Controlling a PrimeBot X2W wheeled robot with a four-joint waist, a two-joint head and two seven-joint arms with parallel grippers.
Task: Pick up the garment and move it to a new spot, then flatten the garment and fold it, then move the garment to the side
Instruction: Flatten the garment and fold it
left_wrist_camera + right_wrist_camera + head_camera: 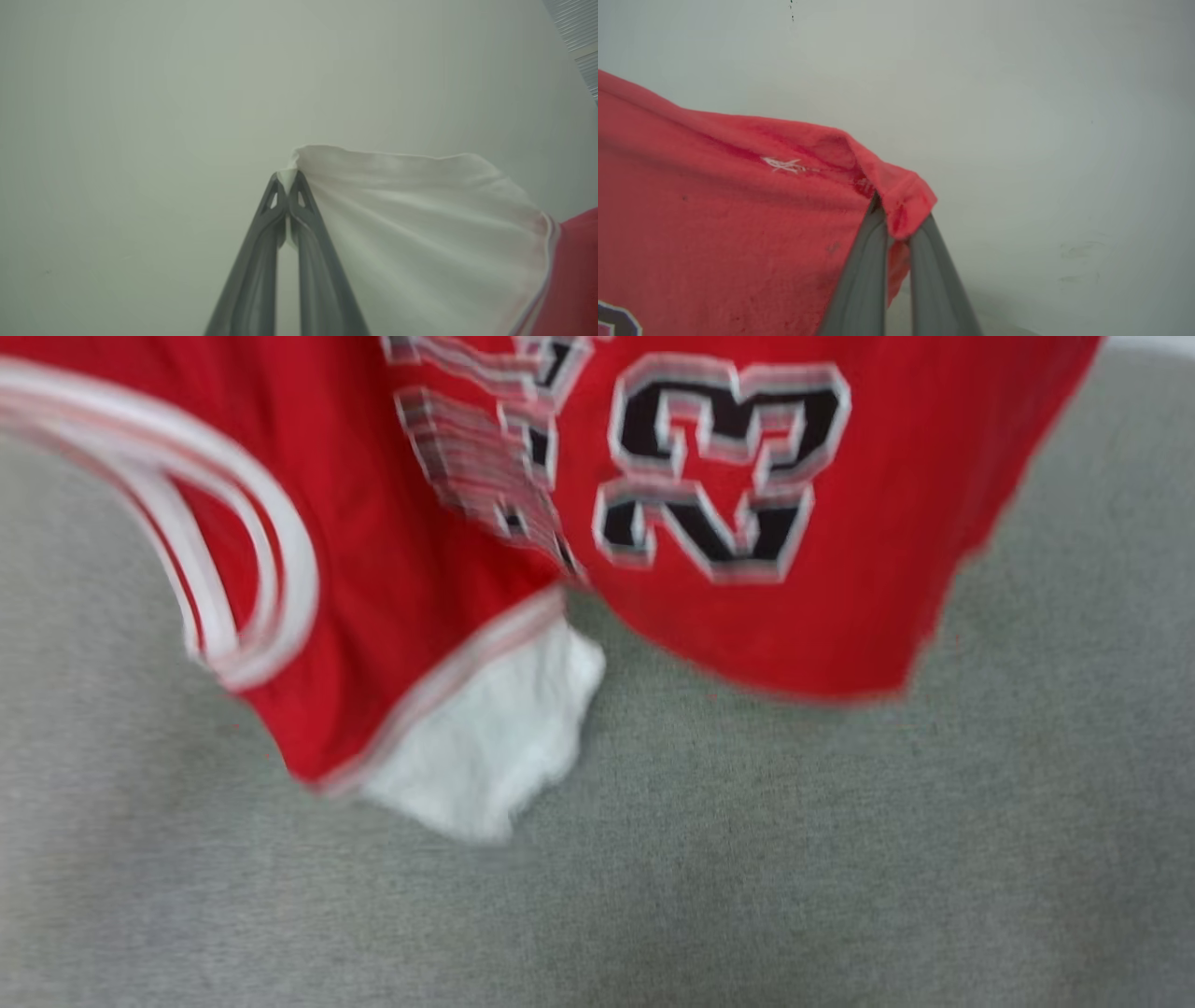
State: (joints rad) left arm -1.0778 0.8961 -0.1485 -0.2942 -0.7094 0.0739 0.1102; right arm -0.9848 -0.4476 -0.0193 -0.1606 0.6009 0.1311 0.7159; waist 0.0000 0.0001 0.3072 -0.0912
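The garment [392,569], a red jersey shirt, hangs blurred above the grey surface in the head view. Its black-and-white number print [719,467] faces me sideways, and one white sleeve [495,737] dangles at its lowest point. The striped neckline trim [252,569] curves at the left. In the left wrist view my left gripper [287,179] is shut on the edge of a white sleeve [420,224], with red cloth at the far right. In the right wrist view my right gripper [896,214] is shut on a corner of the red fabric [738,210].
A grey cloth-covered surface [747,859] lies under the hanging shirt. Both wrist views look toward a pale plain wall [140,116]. A ribbed grey strip [579,42] shows at the top right of the left wrist view.
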